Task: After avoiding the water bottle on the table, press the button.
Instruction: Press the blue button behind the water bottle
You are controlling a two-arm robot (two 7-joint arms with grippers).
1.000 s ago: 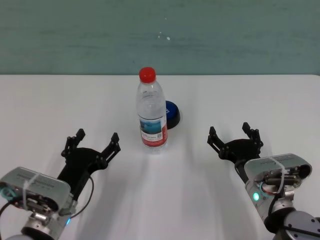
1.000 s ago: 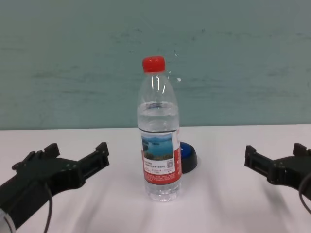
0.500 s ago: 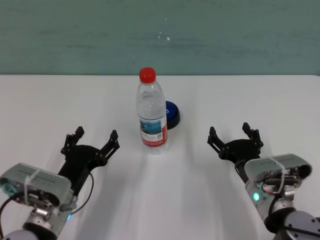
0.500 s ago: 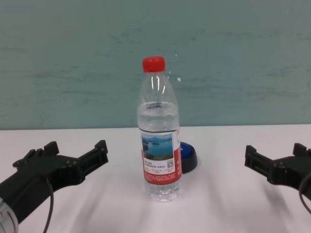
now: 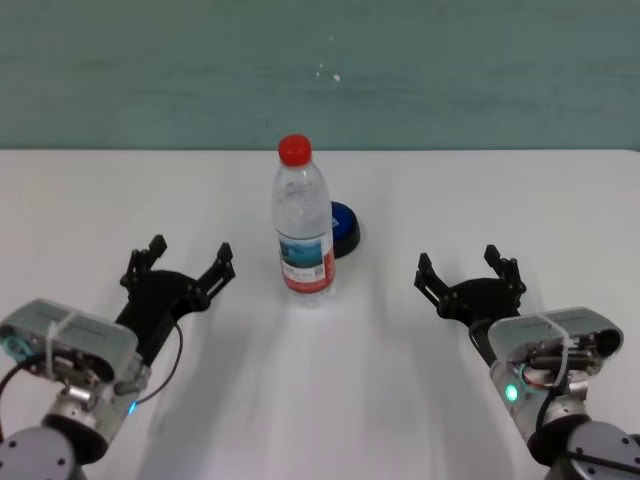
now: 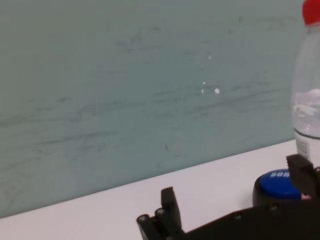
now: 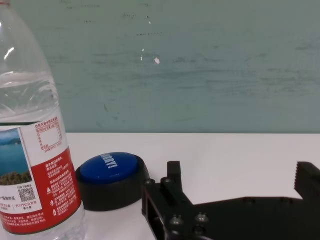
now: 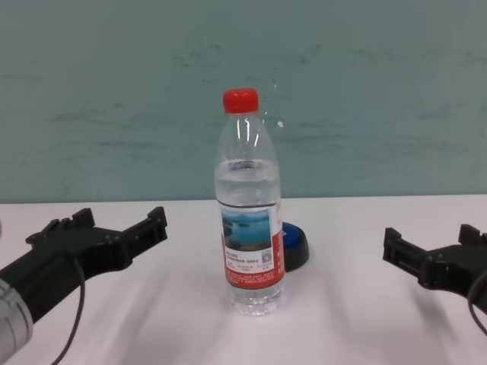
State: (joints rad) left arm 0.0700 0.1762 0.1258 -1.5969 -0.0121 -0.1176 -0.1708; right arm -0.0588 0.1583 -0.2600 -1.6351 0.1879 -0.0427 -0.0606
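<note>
The water bottle (image 5: 303,225) stands upright mid-table, clear with a red cap and a lake label. The blue button (image 5: 345,228) sits just behind it to its right, partly hidden by the bottle. My left gripper (image 5: 190,258) is open and empty, left of the bottle and a little nearer to me. My right gripper (image 5: 465,268) is open and empty, right of the bottle and nearer to me than the button. The chest view shows the bottle (image 8: 249,220), button (image 8: 296,248), left gripper (image 8: 114,226) and right gripper (image 8: 431,245). The right wrist view shows the button (image 7: 111,175) beside the bottle (image 7: 35,145).
The white table (image 5: 320,400) carries only the bottle and the button, and ends at a teal wall (image 5: 320,70) behind them. In the left wrist view the button (image 6: 278,182) shows past one finger (image 6: 300,174), beside the bottle (image 6: 307,100).
My left gripper has moved forward over the table, away from me, still open. The right arm, the bottle and the button have not moved.
</note>
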